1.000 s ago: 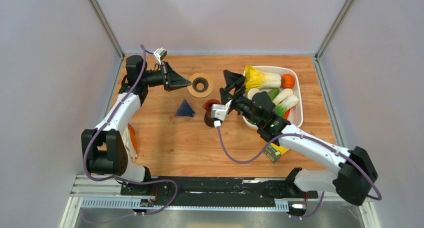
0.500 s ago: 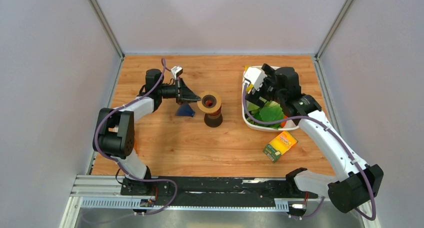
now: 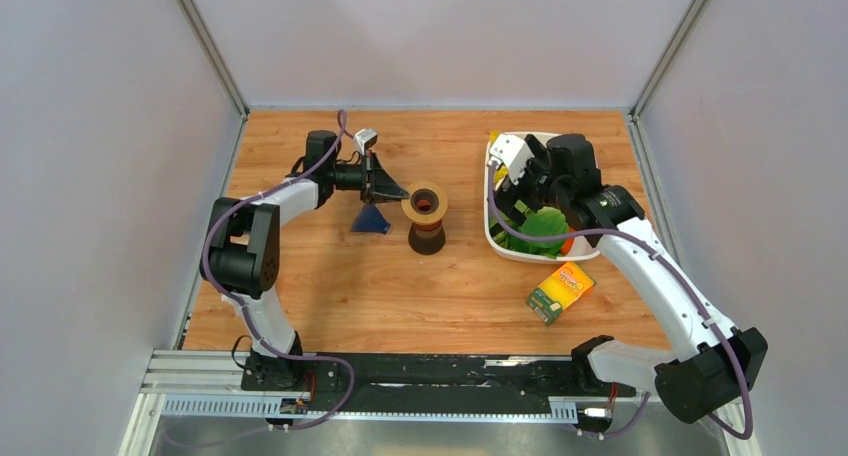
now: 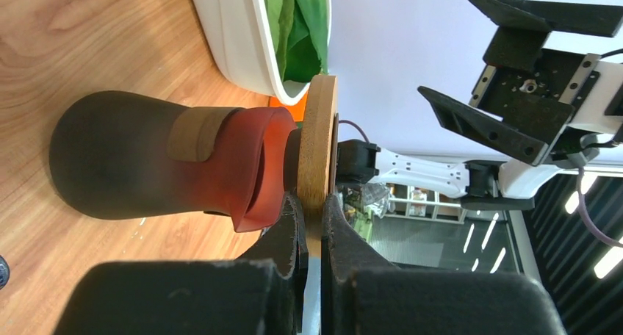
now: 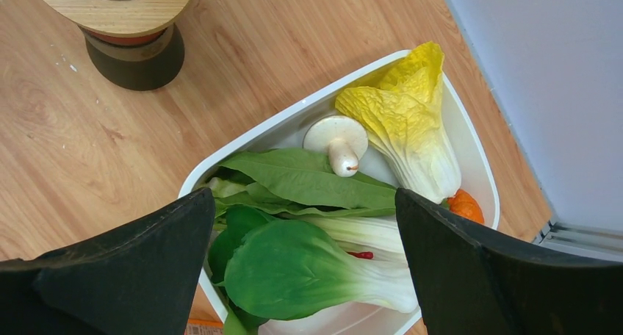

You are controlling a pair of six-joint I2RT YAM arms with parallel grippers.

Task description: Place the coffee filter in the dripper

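Observation:
The dripper (image 3: 425, 216) stands upright mid-table, with a tan wooden rim, reddish neck and dark base. My left gripper (image 3: 398, 191) is shut on the left edge of its rim. In the left wrist view the fingers (image 4: 294, 228) pinch the wooden rim (image 4: 321, 144), with the dark base (image 4: 110, 159) at the left. My right gripper (image 3: 525, 188) hangs open and empty over the white tub (image 3: 492, 238). In the right wrist view (image 5: 305, 195) its jaws stand wide apart above the greens, and the dripper (image 5: 117, 4) shows at top left. The coffee filter is the dark blue triangle left of the dripper.
The coffee filter, a small dark blue triangle (image 3: 372, 219), lies just left of the dripper, under my left gripper. The white tub (image 5: 294, 114) holds cabbage, a mushroom and leafy greens. A yellow-green box (image 3: 560, 289) lies in front of the tub.
One second ago my left gripper held the dripper's wooden rim apart from the reddish neck and dark base. The dripper now stands upright, held at the rim by my left gripper. My right gripper has moved away right, over the tub.

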